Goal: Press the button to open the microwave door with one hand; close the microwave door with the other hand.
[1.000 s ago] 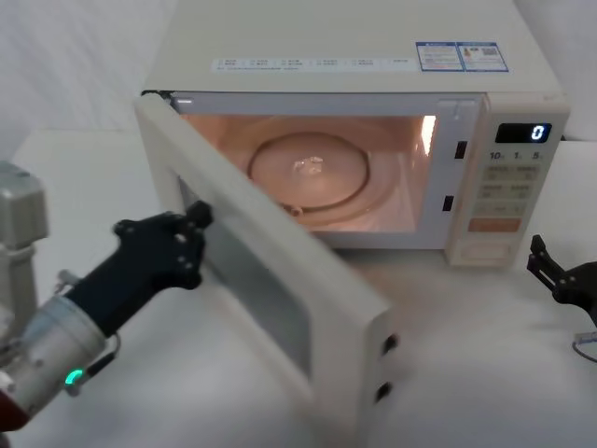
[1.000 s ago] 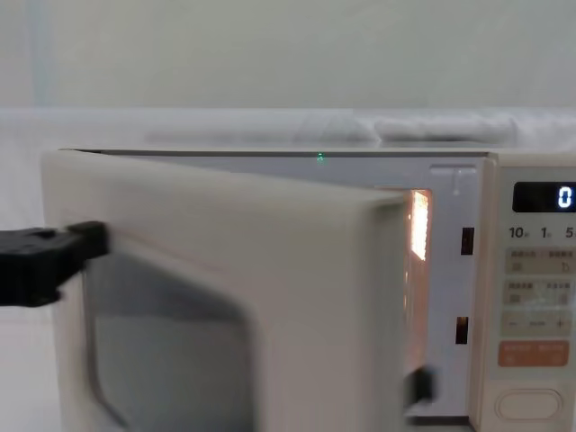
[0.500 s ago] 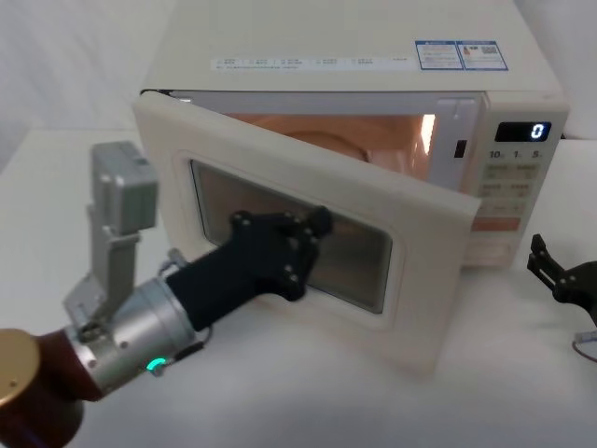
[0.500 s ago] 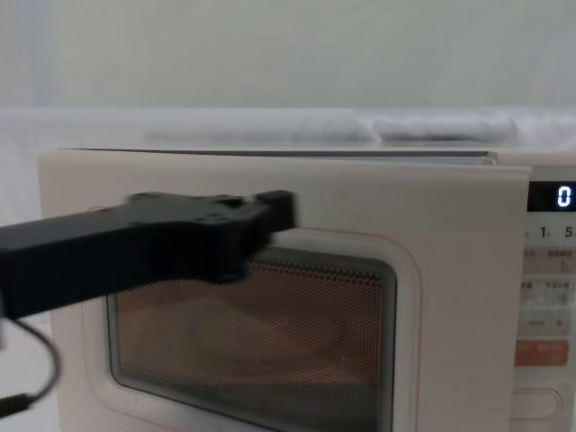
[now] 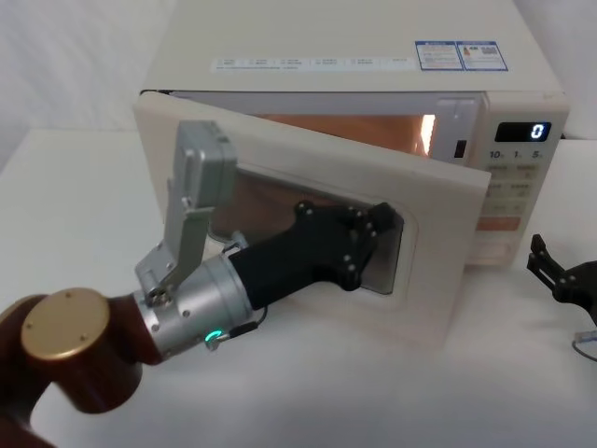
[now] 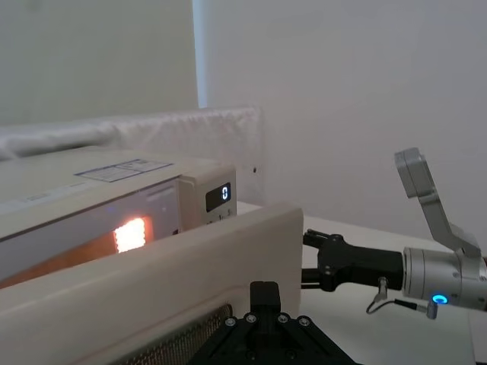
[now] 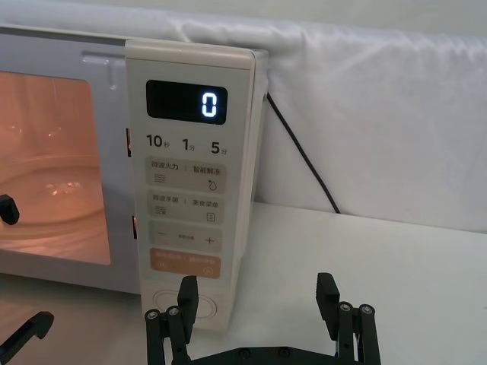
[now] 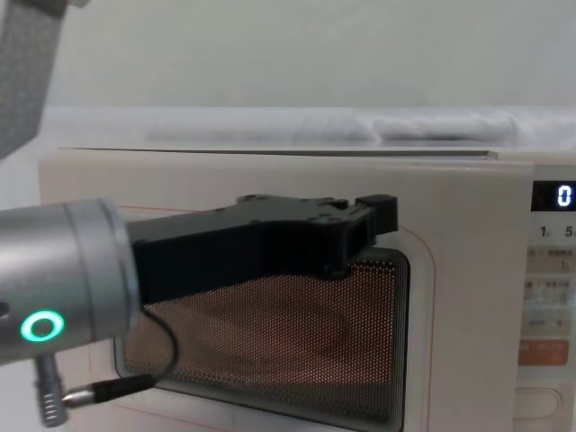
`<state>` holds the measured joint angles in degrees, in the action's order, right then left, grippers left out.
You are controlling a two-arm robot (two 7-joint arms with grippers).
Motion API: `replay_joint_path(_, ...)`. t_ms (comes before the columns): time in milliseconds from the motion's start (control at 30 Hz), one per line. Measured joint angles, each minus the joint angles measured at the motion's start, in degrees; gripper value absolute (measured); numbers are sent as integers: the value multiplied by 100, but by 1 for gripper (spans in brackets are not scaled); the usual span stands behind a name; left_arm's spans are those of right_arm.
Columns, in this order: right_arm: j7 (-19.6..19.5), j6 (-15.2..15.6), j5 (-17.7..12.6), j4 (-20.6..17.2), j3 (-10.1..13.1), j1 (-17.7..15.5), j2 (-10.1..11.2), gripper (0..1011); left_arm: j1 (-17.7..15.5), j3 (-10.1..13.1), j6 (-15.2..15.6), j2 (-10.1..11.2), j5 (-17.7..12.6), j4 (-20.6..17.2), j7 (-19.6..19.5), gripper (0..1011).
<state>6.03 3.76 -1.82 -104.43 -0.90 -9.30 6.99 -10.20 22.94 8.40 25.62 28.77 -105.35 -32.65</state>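
While the cavity light glows orange behind it, the microwave door [image 5: 308, 224] is seen partly ajar, hinged at the left of the cream microwave [image 5: 354, 56] and swung most of the way back toward the front, its free right edge standing just clear of the control panel [image 7: 194, 182]. The left gripper [image 5: 368, 238] is pressed flat against the pale frame at the dark window's upper right edge, near the door's right side; whether its fingers are spread or closed cannot be told. The right gripper [image 7: 259, 308] is held idle on the table to the right of the oven, near the panel, its fingers spread and grasping nothing. The button [image 7: 176, 303], low on the panel beneath the orange key [image 7: 185, 264], is left untouched behind those fingers. The door is judged to be a light, rigid panel turning freely on its hinge, with a smooth face that offers nothing to grip, so a flat push is thought to suit it better than a grasp. Contact far from the hinge, on the frame beside the window, is reckoned to give the most leverage and to spare the glazed mesh. A firm final press is probably needed for the latch to catch.
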Motion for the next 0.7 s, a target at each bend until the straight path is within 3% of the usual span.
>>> replay_joint_path(700, 0, 0, 0, 0, 0, 0, 0, 1002, -834, 501, 181, -448, -46, 712, 804, 0)
